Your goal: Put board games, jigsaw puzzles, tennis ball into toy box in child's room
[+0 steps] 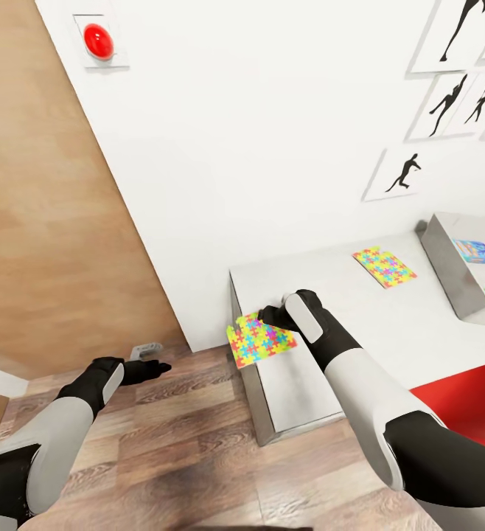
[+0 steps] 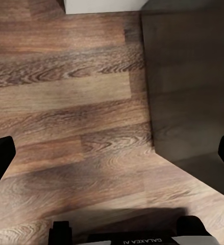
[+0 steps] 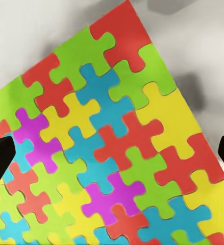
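Two board games (image 1: 484,267) inside grey toy box (image 1: 449,269) cut off at frame edge, my right gripper (image 1: 272,318) spread above near jigsaw puzzle (image 1: 259,339), my left gripper (image 1: 154,366) released over floor (image 1: 183,442).

Head camera high, looking down on table (image 1: 390,324), right wrist camera close over near jigsaw puzzle (image 3: 112,148), shared.

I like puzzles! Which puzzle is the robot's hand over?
The puzzle at the table's near corner, overhanging the edge, under the right gripper. The other puzzle lies beside the grey box.
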{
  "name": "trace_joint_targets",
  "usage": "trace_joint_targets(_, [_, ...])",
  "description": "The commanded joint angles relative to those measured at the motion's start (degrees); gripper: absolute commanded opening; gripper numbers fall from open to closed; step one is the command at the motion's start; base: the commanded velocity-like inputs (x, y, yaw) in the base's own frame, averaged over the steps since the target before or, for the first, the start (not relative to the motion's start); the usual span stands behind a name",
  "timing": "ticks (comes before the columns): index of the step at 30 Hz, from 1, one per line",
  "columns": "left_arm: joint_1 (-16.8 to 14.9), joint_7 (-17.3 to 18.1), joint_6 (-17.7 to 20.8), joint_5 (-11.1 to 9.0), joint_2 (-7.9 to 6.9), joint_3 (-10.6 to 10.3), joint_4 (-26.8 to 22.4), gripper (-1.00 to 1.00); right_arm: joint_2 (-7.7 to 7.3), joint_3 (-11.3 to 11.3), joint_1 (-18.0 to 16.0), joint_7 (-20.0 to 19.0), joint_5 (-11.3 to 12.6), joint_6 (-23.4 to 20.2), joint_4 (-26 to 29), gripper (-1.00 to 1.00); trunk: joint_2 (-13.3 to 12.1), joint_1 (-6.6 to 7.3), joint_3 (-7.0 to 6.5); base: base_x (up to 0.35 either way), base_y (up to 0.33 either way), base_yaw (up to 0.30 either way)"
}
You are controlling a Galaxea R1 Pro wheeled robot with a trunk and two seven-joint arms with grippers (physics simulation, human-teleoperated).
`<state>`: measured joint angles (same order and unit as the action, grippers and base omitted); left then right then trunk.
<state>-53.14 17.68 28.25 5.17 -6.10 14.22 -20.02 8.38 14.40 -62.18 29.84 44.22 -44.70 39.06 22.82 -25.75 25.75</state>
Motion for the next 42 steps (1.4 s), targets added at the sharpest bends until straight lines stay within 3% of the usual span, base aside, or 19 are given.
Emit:
trace_joint_targets(1, [-0.03,0.42,0.32,0.57,0.04,0.45,-0.08,1.00,-0.03,0.19,-0.05,0.58,0.60,-0.04,0.05,1.00,0.10,-0.03,0.09,-0.024,0.017,0.000])
trace_joint_targets(35, [-0.03,0.42,0.27,0.57,0.04,0.45,-0.11,1.00,-0.03,0.19,-0.05,0.57,0.60,-0.08,0.11,1.00,0.10,-0.03,-2.28,-0.001,0.001,-0.112])
trace_joint_targets(42, [-0.03,0.42,0.27,0.59,-0.02,0.45,-0.10,1.00,-0.03,0.24,0.16,0.63,0.68,-0.30,2.82,1.00,0.10,-0.03,-2.88,0.000,0.000,-0.133])
